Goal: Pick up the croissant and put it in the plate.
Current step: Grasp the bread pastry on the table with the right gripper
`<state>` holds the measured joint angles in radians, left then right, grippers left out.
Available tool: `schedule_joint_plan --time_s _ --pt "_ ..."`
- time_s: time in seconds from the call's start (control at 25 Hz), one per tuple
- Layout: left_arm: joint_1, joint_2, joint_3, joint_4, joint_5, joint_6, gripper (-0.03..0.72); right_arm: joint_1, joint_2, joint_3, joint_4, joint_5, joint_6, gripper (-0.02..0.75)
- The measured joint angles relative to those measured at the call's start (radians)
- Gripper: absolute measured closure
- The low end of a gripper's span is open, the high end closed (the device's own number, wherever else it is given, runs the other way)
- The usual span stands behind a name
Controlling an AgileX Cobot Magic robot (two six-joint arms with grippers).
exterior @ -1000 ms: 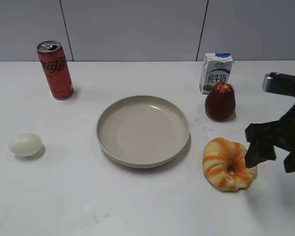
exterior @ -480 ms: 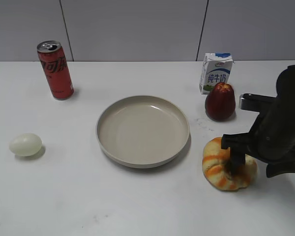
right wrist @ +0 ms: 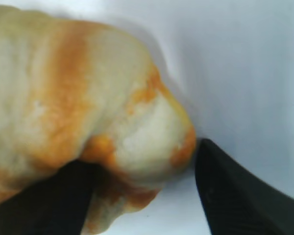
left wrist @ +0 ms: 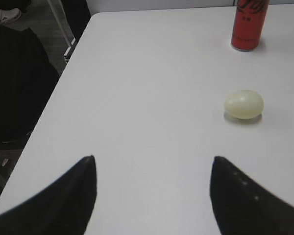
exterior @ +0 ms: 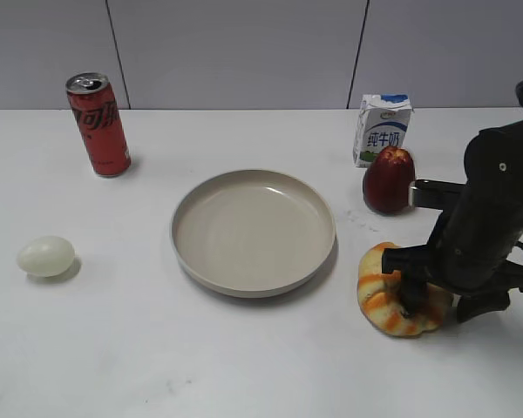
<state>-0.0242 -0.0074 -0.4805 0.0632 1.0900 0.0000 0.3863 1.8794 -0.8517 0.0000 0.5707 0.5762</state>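
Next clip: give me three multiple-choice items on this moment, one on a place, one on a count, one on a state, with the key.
1. Where is the croissant?
A. in the plate
B. on the table, right of the plate
C. beside the can

2. How many eggs are on the table?
A. one
B. two
C. three

3. What does the plate hold?
A. the egg
B. the croissant
C. nothing

Key: 1 B, it lies on the table with the right gripper straddling it. 2 A, a single egg near the left edge. 3 C, its beige floor is bare.
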Motion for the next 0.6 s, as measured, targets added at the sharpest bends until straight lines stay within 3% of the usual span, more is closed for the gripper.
schedule_joint_plan --time_s 0.2,0.24,0.6 --pt "0.0 0.0 0.0 0.0 0.0 0.0 0.139 0.006 0.001 -0.003 0.021 -0.011 -0.003 0.637" --pt "0.0 0.0 0.0 0.0 0.0 0.0 0.139 0.006 0.002 -0.003 0.022 -0.012 -0.005 0.666" --pt "0.0 0.0 0.0 0.0 0.0 0.0 0.139 0.006 -0.053 0.012 0.013 -0.016 -0.053 0.671"
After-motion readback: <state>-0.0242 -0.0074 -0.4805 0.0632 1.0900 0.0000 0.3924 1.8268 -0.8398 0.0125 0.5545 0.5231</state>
